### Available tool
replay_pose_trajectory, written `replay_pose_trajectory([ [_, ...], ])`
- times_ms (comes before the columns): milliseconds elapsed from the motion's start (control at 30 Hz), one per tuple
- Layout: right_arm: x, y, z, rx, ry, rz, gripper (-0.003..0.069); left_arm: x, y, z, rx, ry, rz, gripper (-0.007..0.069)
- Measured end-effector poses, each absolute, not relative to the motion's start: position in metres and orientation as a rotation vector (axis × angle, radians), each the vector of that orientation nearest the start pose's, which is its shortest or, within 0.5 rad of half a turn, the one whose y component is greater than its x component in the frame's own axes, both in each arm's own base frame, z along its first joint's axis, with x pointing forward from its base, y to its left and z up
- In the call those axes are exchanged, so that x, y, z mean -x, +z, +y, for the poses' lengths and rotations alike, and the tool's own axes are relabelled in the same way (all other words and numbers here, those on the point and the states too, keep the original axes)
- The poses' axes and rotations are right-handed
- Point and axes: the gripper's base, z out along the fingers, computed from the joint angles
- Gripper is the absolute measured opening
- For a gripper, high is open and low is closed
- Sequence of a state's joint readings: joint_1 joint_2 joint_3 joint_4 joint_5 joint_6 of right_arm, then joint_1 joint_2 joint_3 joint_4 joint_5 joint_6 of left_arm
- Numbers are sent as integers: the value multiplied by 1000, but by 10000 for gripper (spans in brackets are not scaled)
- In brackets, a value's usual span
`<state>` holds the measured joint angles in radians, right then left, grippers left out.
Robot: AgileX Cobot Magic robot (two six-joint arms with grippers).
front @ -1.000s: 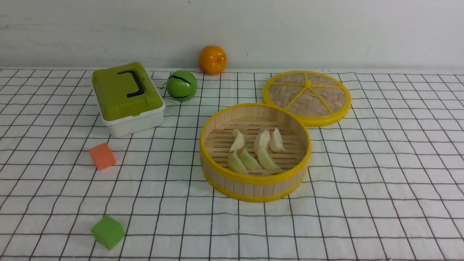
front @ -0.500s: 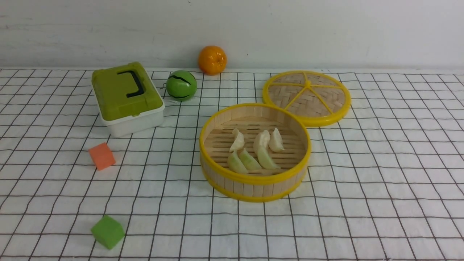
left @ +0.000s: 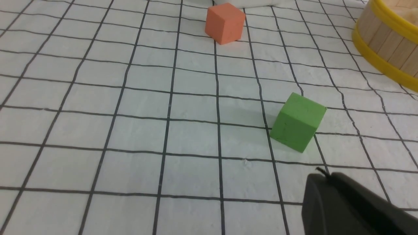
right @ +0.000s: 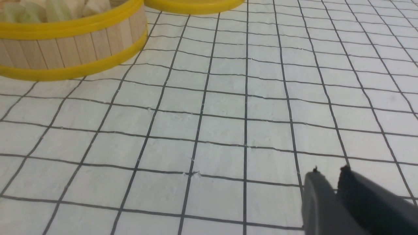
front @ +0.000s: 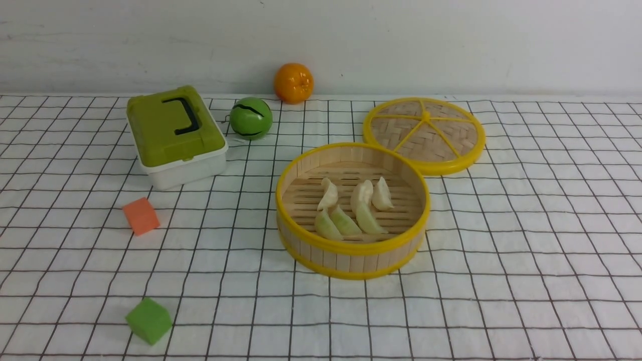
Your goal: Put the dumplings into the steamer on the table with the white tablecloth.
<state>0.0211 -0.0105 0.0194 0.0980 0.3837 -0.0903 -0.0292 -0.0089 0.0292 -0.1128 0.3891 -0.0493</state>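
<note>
Front view: the table (front: pixel 526 260), white cloth with a thin black grid, runs the full width. The steamer (front: pixel 352 258) stands right of centre, yellow rims top and bottom, wooden-strip wall. Inside it, on the slatted floor, lie the dumplings (front: pixel 353 206), six bunched together: three cream-white toward the back, three pale green toward the front. The woven lid (front: pixel 424 134) lies flat just behind and to the right of the steamer. A green-topped white box (front: pixel 174 135) sits at the left rear, a green ball (front: pixel 251 118) just to its right, an orange ball (front: pixel 294 82) by the back wall. An orange cube (front: pixel 141 215) sits left of the steamer; a green cube (front: pixel 149 321) is nearer me, well apart from it. Neither of my arms shows here.

Left wrist view: my left hand (left: pixel 326 195) shows as one dark mass with no gap, closed and empty, above bare cloth. The green cube is near it, the orange cube farther off, a piece of the steamer wall at the edge.

Right wrist view: my right hand (right: pixel 329 189) has a narrow slit between its two dark tips, holding nothing, above bare cloth. The steamer and lid rim lie well apart from it.
</note>
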Motion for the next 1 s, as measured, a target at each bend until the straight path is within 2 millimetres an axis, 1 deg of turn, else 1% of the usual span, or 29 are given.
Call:
replay_pose_trajectory([
  [1000, -52, 173, 4, 44, 49, 1874, 139, -52, 169, -5, 88, -165, 1892, -8],
])
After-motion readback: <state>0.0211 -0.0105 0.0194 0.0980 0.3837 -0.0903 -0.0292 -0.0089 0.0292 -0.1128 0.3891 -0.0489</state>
